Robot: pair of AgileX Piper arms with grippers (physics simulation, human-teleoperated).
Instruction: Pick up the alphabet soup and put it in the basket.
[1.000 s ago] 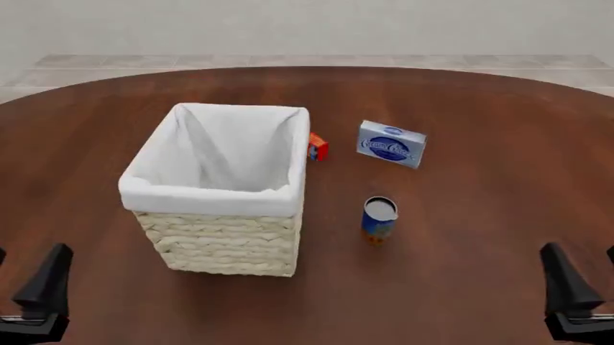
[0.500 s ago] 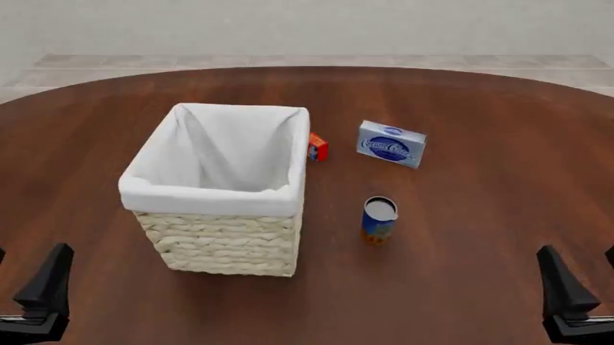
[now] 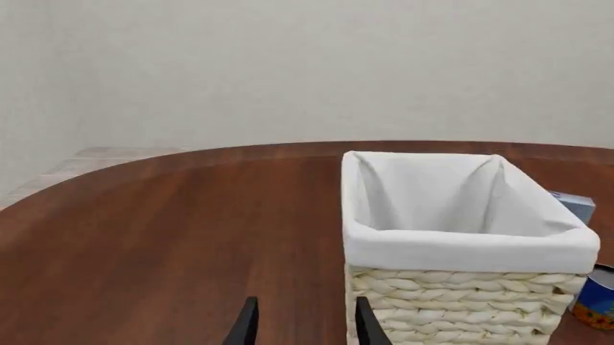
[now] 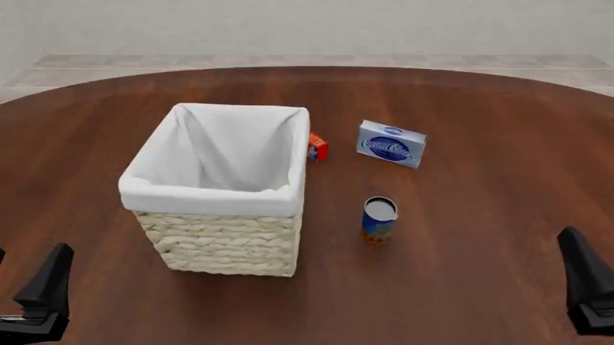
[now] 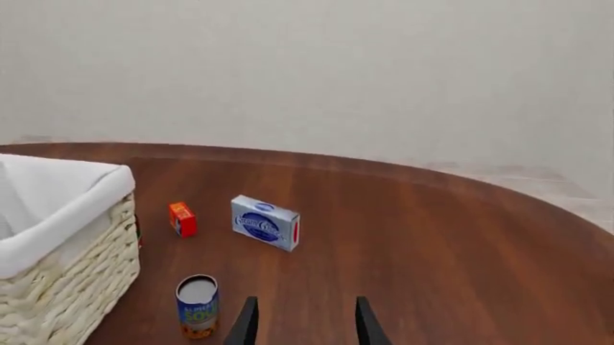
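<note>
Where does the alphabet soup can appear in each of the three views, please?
Front view: the alphabet soup stands upright on the table, right of the basket and nearer than the cream cheese box.
Left wrist view: only a sliver shows at the picture's edge, past the basket's corner.
Right wrist view: the whole can, near the gripper's fingertips.
Shared landmark: the basket.

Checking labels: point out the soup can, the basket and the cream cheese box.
alphabet soup (image 4: 380,220), front view, on its blue label.
basket (image 4: 228,243), front view, on its woven near wall.
cream cheese box (image 4: 392,144), front view, on its printed top face.
</note>
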